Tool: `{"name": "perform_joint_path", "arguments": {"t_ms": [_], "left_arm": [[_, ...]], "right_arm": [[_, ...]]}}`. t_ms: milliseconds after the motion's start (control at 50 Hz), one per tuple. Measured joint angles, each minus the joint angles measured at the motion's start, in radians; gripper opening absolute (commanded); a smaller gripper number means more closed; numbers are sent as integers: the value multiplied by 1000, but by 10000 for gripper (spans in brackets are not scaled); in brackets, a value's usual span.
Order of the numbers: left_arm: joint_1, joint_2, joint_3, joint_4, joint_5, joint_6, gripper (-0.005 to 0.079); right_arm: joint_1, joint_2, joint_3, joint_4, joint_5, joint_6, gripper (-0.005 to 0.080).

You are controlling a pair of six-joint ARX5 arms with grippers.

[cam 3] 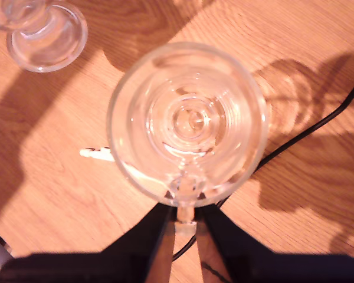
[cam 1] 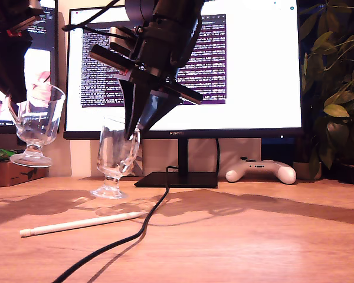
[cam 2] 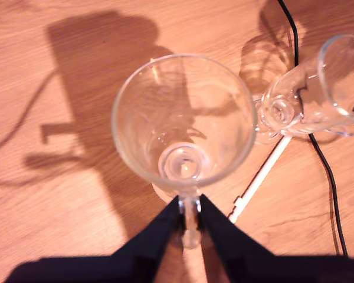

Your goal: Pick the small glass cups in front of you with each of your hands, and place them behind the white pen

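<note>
While my first gripper point(cam 2: 190, 215) is clenched on its loop handle, the first glass mug point(cam 2: 183, 118) hangs just ahead of the fingertips, mouth facing the wrist camera. In the exterior view that mug point(cam 1: 38, 127) is tilted and clear of the wooden desk point(cam 1: 253, 236), under my first gripper point(cam 1: 13, 94).

My second gripper point(cam 3: 186, 215) is likewise clamped on the handle of the second glass mug point(cam 3: 189, 118), again right off the fingertips. In the exterior view the second mug point(cam 1: 117, 153) leans below my second gripper point(cam 1: 133, 127), foot low at the desk. Can't tell if it touches.

The white pen point(cam 1: 76, 224) lies flat on the desk, camera-side of both mugs. From the second wrist view its end point(cam 3: 97, 154) pokes out from under the held mug. A black cable point(cam 1: 135, 230) crosses the desk just past the pen tip.

Behind: monitor point(cam 1: 253, 59), white game controller point(cam 1: 261, 170), houseplant point(cam 1: 336, 88).
</note>
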Motion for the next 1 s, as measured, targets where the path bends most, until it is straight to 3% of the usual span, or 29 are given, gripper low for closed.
{"name": "perform_joint_path", "arguments": {"t_ms": [1000], "left_arm": [[0, 0, 0, -6, 11, 0, -24]], "right_arm": [[0, 33, 0, 2, 21, 24, -13]]}}
